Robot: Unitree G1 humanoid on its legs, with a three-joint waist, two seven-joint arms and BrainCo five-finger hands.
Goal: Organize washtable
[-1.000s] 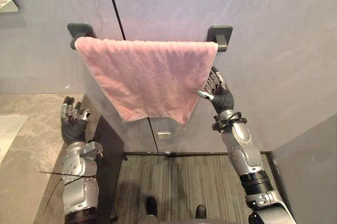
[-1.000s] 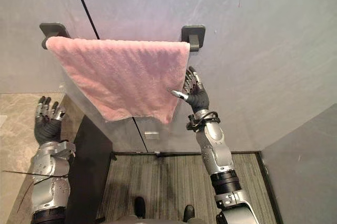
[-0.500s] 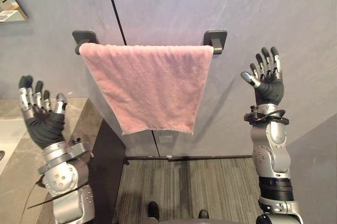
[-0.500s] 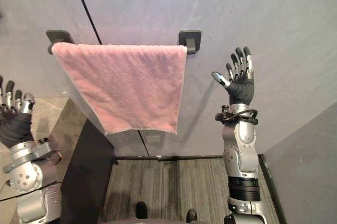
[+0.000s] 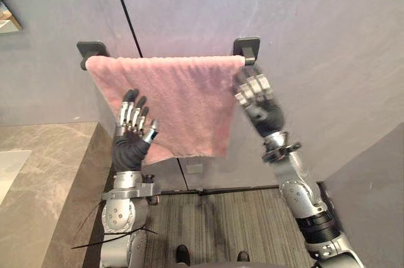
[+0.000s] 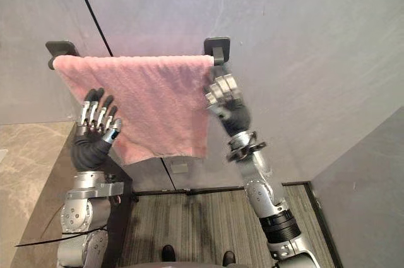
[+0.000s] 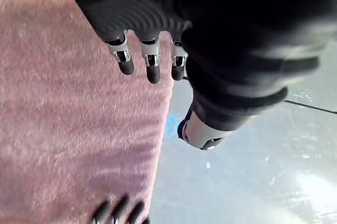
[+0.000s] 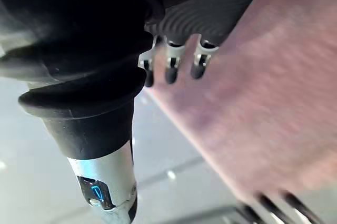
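Setting: grey panelled wall [image 5: 315,41] with a thin black seam; a marble counter [image 5: 38,173] at the lower left and a striped grey floor [image 5: 214,224] below.
Fixture: towel rail mounted on the wall by two dark brackets [image 5: 246,46], one at each end.
Item: pink towel [image 5: 183,101], draped over the rail and hanging flat before the wall.
Item axis: long axis level, running along the rail from bracket to bracket; top fold on the rail, free lower edge pointing down toward the floor, well above it.
Left robot hand [image 5: 130,145]: raised in front of the towel's lower left part with its palm toward the cloth; released, fingers [image 7: 152,66] straight and slightly spread, thumb apart, nothing held.
Right robot hand [image 5: 262,110]: at the towel's right edge, just below the right bracket, overlapping the upper right corner of the cloth; blurred, but released, fingers spread, nothing held.
Item relative to hands: towel hangs between the two, left hand low, right hand high.
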